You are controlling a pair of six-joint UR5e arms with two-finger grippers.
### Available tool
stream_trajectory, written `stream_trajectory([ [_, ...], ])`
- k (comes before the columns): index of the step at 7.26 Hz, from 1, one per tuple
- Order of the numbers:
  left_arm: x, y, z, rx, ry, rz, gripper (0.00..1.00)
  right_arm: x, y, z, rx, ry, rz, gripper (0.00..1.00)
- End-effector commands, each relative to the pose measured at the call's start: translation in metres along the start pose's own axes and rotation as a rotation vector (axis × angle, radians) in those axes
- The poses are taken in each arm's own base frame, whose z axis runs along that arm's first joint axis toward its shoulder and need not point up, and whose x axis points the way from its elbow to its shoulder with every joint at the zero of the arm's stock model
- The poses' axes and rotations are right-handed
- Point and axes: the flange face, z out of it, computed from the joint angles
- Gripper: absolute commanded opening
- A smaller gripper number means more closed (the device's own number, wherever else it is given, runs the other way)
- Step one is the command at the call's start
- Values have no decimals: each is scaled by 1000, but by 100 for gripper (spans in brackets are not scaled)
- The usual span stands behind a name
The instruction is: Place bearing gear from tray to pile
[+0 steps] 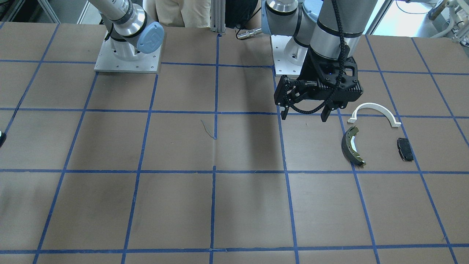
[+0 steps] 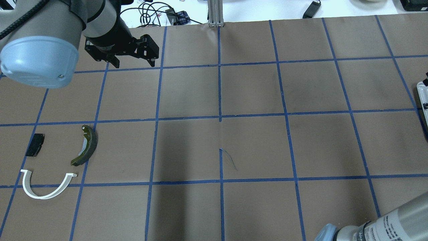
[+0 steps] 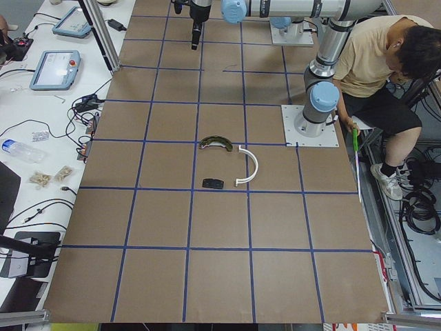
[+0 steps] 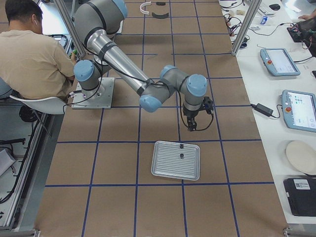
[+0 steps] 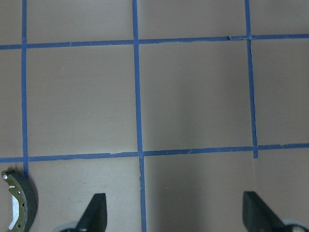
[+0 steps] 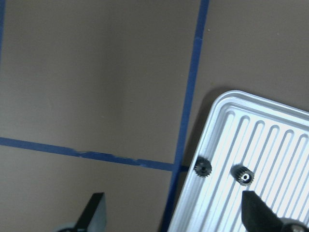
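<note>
The right hand [image 6: 175, 215] hangs spread and empty, with one bearing gear [image 6: 203, 167] and a second gear [image 6: 243, 175] just ahead of it, between its fingertips, near the middle of one edge of the ribbed tray [image 6: 275, 145]. The left hand [image 5: 174, 215], likewise spread and empty, hovers above the surface [image 5: 193, 96], the dark brake shoe [image 5: 19, 200] just outside one finger.

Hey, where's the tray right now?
The silver tray lies flat at the end of the table on the robot's right, close by the right gripper, with two small gears on it.
</note>
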Motion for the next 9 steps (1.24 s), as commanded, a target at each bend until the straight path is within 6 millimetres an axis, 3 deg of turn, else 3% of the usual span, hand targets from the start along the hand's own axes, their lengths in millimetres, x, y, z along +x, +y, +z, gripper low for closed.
stream_trajectory([
  [1,0,1,0,0,-2,1,100,53,15,47,-29,15,-59,100],
  [3,1,0,0,0,1,1,100,78,25,77,-58,-4,-99,100],
  [5,0,1,1,-2,-1,0,100,80,26,101,-71,-39,-207,100],
  [9,0,0,1,-2,1,0,100,80,26,110,-74,-57,-295,99],
])
